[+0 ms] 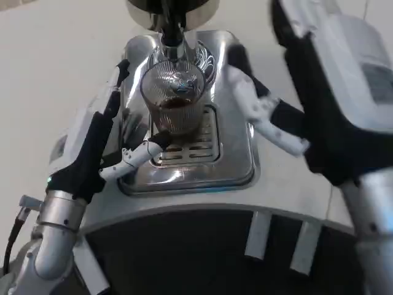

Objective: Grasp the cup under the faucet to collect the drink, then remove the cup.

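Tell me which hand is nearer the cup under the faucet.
Left. The left hand is at the cup, its fingers reaching around the glass from the cup's left. The right hand hangs apart to the cup's right, fingers spread.

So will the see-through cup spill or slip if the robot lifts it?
Maybe. The clear ribbed glass cup holds dark drink low down, so a small tilt likely won't spill it. Its glass is probably slippery and breakable. The left robot hand is open beside it on the shiny metal drip tray.

L hand (101,144) at frame's left, fingers open toward centre. R hand (307,98) upper right, fingers spread, holding nothing.
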You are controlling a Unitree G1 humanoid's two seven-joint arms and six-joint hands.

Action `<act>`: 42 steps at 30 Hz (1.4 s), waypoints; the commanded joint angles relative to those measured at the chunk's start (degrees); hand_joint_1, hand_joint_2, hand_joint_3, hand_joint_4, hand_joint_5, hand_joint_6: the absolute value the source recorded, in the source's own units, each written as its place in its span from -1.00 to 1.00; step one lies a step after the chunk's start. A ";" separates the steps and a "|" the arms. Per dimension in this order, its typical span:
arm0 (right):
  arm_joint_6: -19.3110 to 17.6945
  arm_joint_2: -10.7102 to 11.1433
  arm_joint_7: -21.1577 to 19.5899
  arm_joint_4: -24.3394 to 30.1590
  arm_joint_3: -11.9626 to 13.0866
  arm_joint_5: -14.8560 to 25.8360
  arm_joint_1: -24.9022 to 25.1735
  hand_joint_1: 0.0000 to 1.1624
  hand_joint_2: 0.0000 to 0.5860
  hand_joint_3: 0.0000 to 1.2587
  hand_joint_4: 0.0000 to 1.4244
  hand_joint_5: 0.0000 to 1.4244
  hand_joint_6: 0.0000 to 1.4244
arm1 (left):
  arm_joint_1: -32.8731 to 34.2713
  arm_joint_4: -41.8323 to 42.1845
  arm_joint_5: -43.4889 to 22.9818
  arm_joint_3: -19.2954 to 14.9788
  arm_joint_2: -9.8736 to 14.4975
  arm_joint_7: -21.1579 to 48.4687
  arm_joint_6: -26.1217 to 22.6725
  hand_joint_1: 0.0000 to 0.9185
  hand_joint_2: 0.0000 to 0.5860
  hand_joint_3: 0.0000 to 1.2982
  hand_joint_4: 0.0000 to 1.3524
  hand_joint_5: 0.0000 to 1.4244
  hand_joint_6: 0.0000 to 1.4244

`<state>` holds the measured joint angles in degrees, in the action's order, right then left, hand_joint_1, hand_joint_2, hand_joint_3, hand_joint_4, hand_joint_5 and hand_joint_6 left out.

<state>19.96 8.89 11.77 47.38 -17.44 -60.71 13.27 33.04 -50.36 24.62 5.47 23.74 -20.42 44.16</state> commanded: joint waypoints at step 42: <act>-13.20 4.18 -3.39 -7.95 6.71 -11.91 -28.79 0.29 0.38 -1.00 -1.00 -1.00 -1.00 | 9.06 -11.56 1.73 2.43 -7.96 -9.49 -2.22 -0.15 -0.85 -1.00 -1.00 -0.80 -0.75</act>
<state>6.74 13.36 7.21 38.67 -10.88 -72.30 -15.09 41.68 -60.62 27.09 7.89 16.58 -28.70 41.88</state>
